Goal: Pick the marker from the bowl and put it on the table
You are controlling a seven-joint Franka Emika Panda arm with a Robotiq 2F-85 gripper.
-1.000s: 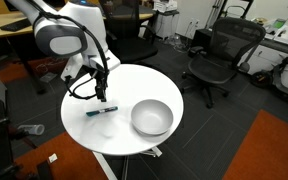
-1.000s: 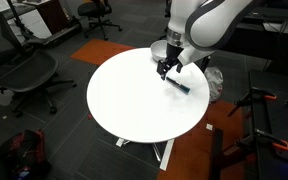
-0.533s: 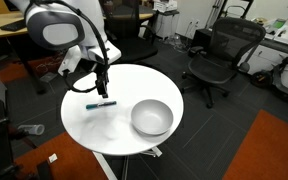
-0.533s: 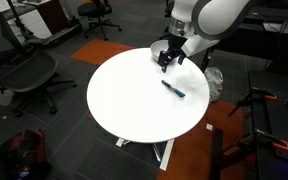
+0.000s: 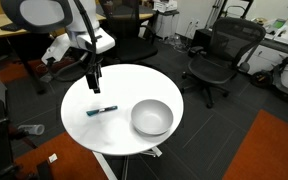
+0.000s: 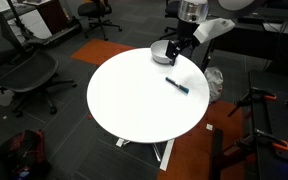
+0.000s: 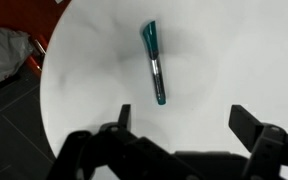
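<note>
- Looking at the big round white table [image 5: 124, 88], you can see it holds everything now.
- The white bowl [image 5: 152, 118] sits on it and looks empty.
- Your black claw [image 7: 184, 125] has let go. Its two fingers are wide apart with nothing between them. A second ago it was low over the pen; now it has gone up and away.
- The short teal-blue marker pen [image 7: 155, 63] lies flat on the white top, near the bowl but not touching it [image 5: 102, 110].
- So I think your job is done. You only need to pull back.
</note>
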